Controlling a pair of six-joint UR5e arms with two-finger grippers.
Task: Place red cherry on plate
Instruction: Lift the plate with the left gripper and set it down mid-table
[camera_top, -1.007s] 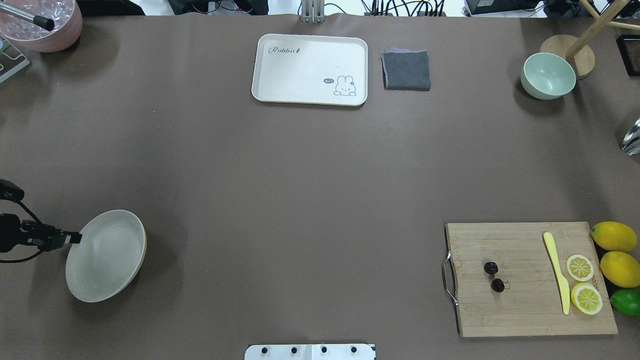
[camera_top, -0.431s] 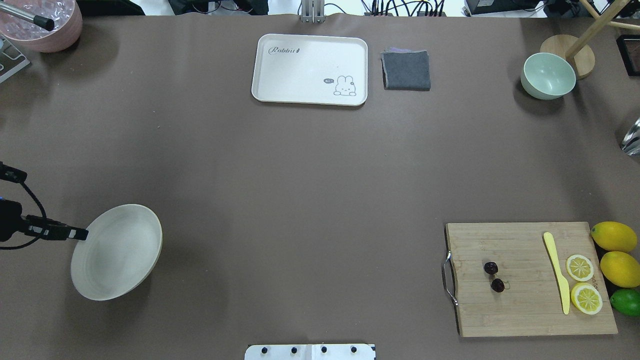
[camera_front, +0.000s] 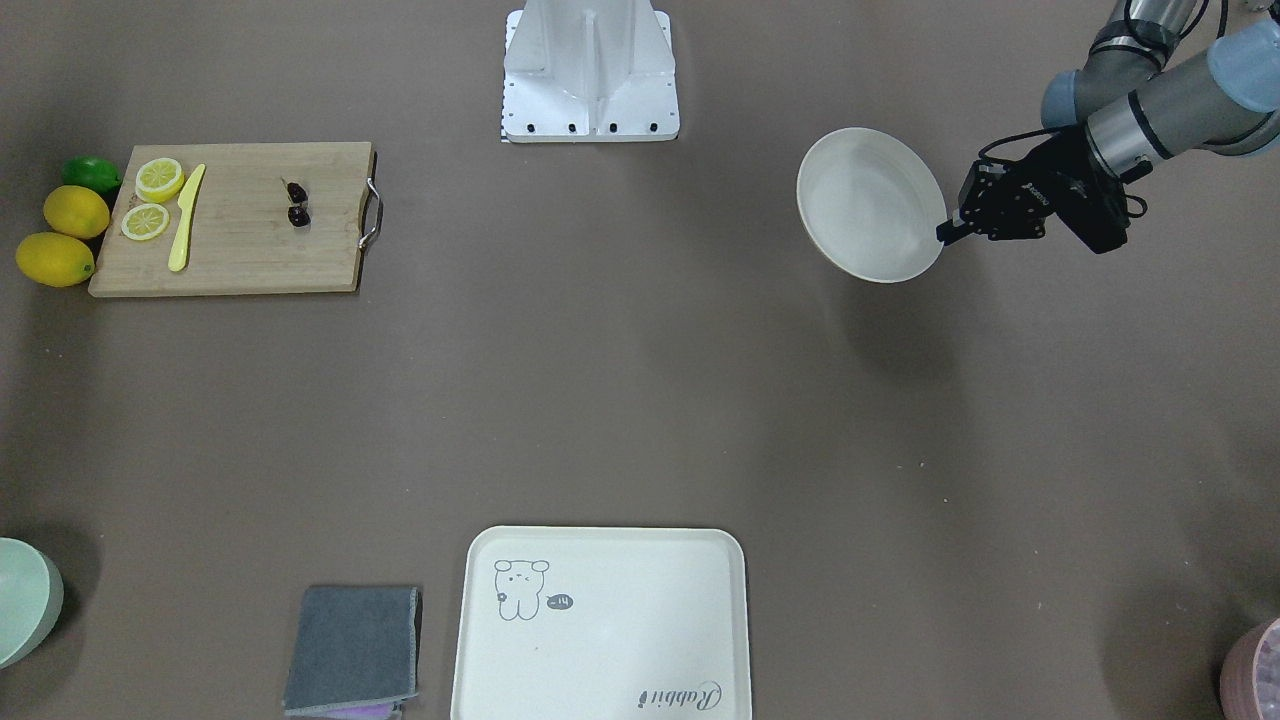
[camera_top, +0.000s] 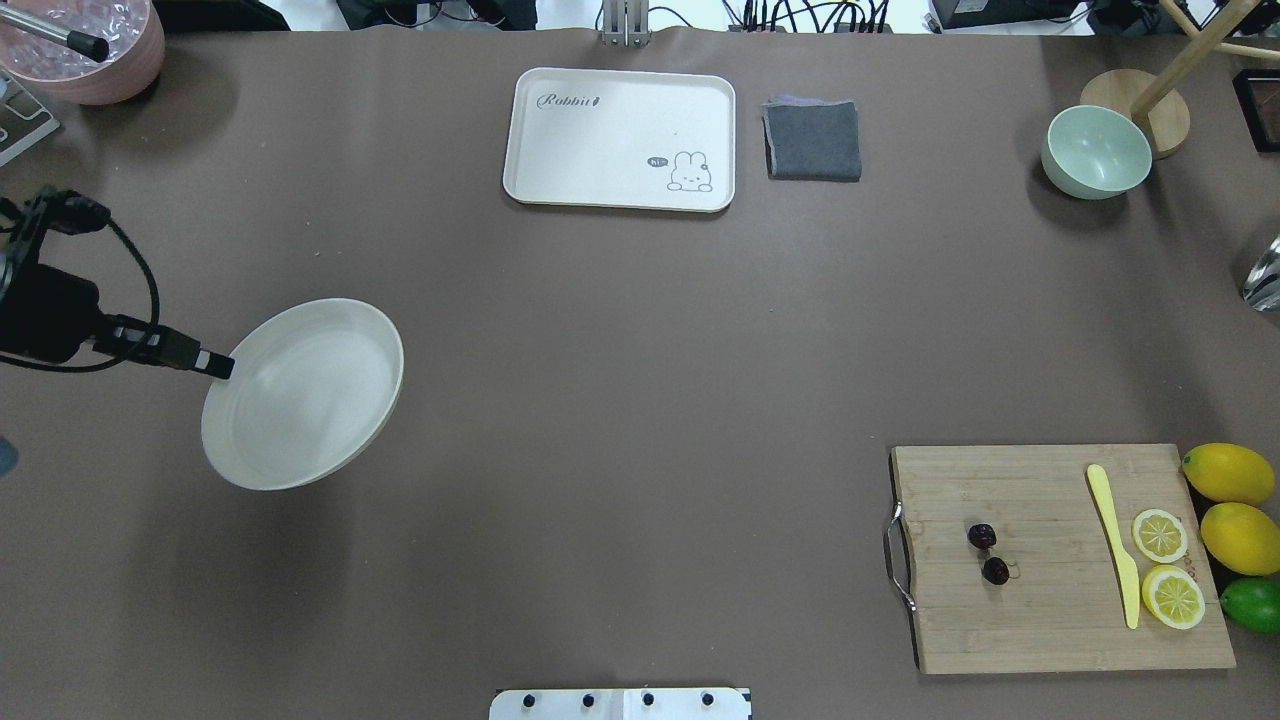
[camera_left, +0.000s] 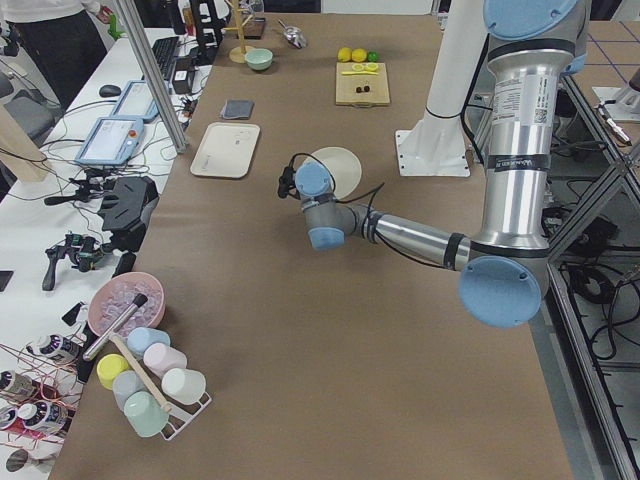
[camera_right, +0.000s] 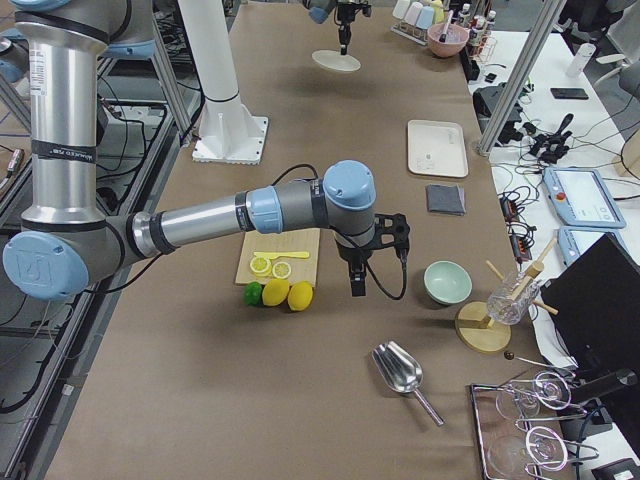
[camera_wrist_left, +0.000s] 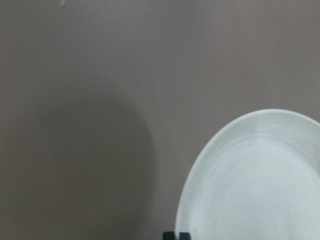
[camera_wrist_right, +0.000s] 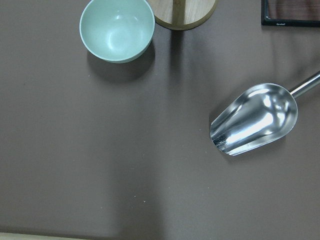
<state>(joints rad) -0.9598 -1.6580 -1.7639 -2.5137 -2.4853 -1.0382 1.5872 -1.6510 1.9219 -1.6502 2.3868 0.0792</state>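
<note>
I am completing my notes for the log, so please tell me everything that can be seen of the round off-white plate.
The plate is a round, shallow, off-white dish with a raised rim. It looks like matte ceramic or melamine, faintly speckled inside, and it is empty. The left gripper is shut on its rim and holds it, slightly tilted, above the table on the robot's left side. Its shadow falls apart from it on the brown cover. Nothing else touches it.

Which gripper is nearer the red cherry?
Right. The right gripper hovers by the lemons beside the board bearing the red cherry; the left gripper holds the plate across the table.
</note>
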